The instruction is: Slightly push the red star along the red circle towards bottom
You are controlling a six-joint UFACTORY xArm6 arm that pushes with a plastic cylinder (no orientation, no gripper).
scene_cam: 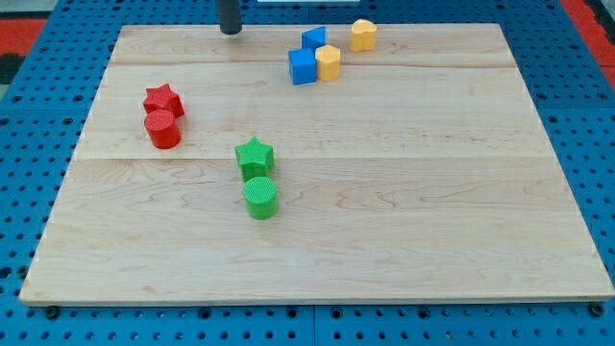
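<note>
The red star sits at the board's left, touching the red circle just below it. My tip rests at the view's top edge of the board, up and to the right of the red star, well apart from it.
A green star and green circle sit together at the middle. Two blue blocks and two yellow blocks cluster at the top right. The wooden board lies on a blue pegboard.
</note>
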